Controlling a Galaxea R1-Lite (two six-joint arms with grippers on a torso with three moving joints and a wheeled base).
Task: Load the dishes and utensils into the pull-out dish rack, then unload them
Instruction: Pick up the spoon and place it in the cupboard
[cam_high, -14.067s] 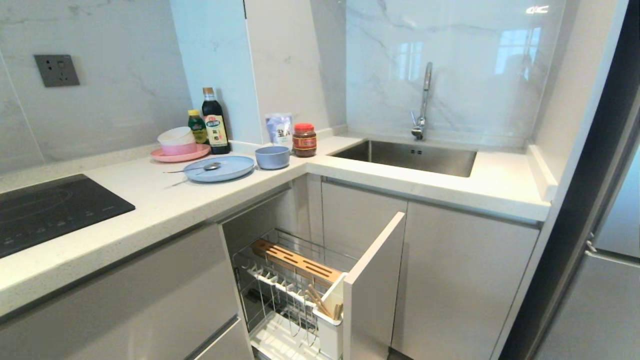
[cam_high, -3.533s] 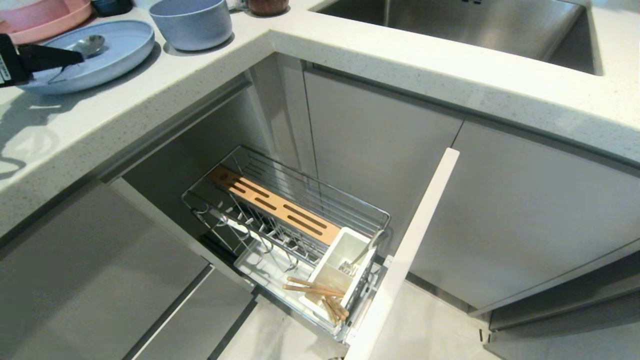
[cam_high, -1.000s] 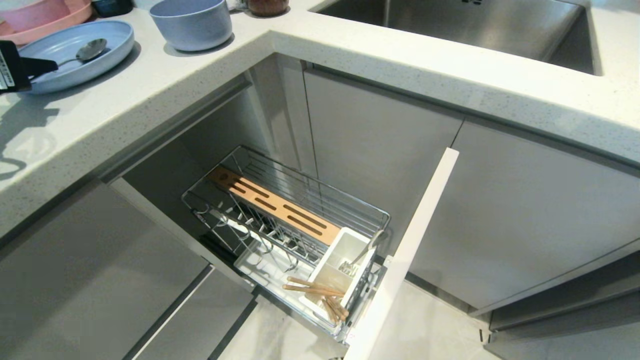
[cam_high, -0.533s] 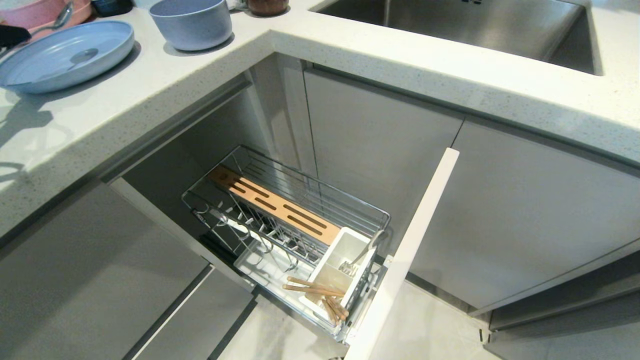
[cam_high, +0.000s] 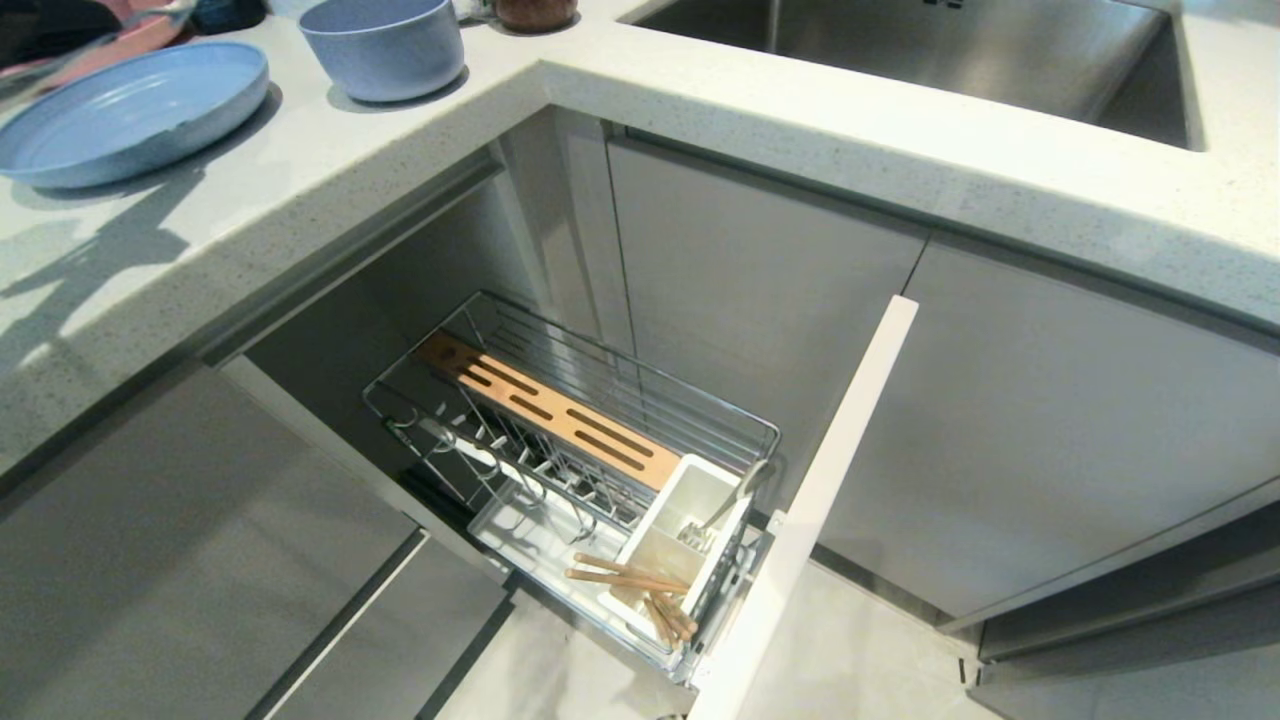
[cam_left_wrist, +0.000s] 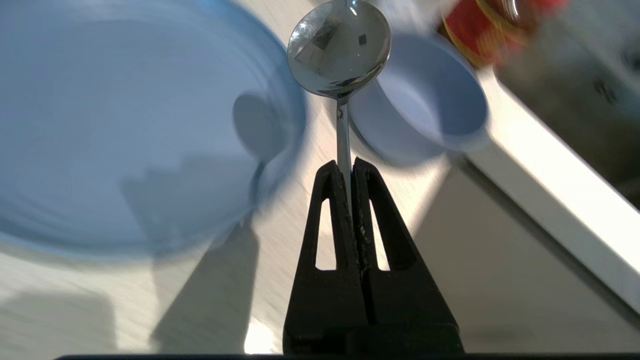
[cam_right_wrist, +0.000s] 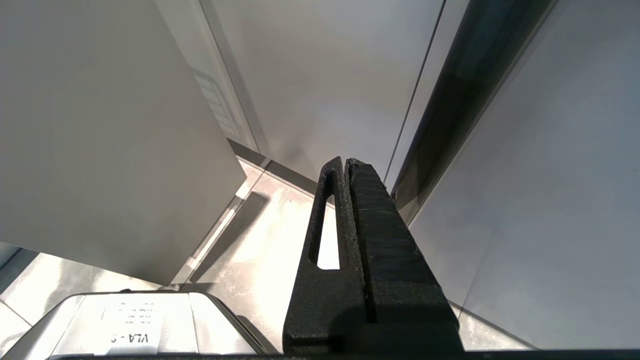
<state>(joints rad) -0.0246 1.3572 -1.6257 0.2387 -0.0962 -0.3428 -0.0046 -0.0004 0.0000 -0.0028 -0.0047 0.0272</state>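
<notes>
The left pincer (cam_left_wrist: 348, 167) is clamped tight on the thin handle of a small silver spoon (cam_left_wrist: 339, 49). The spoon's long axis runs straight out from the fingertips, in line with the pincer, with the shiny bowl at the far end. In the left wrist view the spoon is lifted clear of the white surface (cam_left_wrist: 310, 220), above the gap between the pale blue plate (cam_left_wrist: 125, 130) and the pale blue bowl (cam_left_wrist: 425, 110).

The spoon's likely destination, the white cutlery caddy (cam_high: 672, 545), sits at the front end of the pull-out dish rack (cam_high: 600, 440), well below the surface and off to the robot's right of the plate (cam_high: 130, 110). The carry therefore has to go down and across, and the spoon probably needs tipping toward upright to drop in. The left arm, already holding the spoon, is the nearer one. Wooden chopsticks (cam_high: 625, 578) already lie in and across the caddy, and a metal utensil leans in its rear compartment.

The right pincer (cam_right_wrist: 347, 167) is closed and empty, parked low beside cabinet fronts, pointing more forward than down.

In the head view the left arm shows only as a dark blurred shape at the top left corner; the spoon cannot be picked out there. The wrist view's background is smeared.
</notes>
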